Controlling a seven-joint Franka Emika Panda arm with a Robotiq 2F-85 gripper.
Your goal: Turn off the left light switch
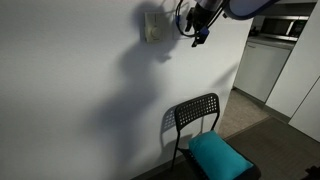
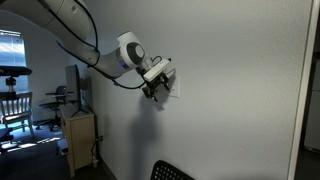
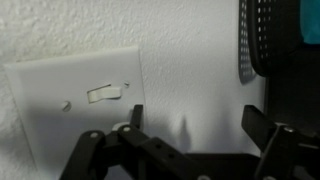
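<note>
A white wall plate (image 1: 153, 27) sits high on the white wall; it also shows in an exterior view (image 2: 176, 88) and in the wrist view (image 3: 60, 100). In the wrist view one small white toggle (image 3: 105, 92) shows on it. I cannot tell whether this is the left light switch; the rest of the plate is hidden behind my linkage. My gripper (image 3: 195, 125) is open and empty, close to the wall, beside the plate and apart from the toggle. In both exterior views the gripper (image 1: 200, 35) (image 2: 155, 90) hovers right next to the plate.
A black mesh-back chair (image 1: 196, 115) with a teal cushion (image 1: 217, 155) stands against the wall below; its back shows in the wrist view (image 3: 262, 40). White cabinets (image 1: 262, 65) stand beyond the wall corner. A small cabinet (image 2: 80, 135) and office chairs (image 2: 12, 100) stand farther off.
</note>
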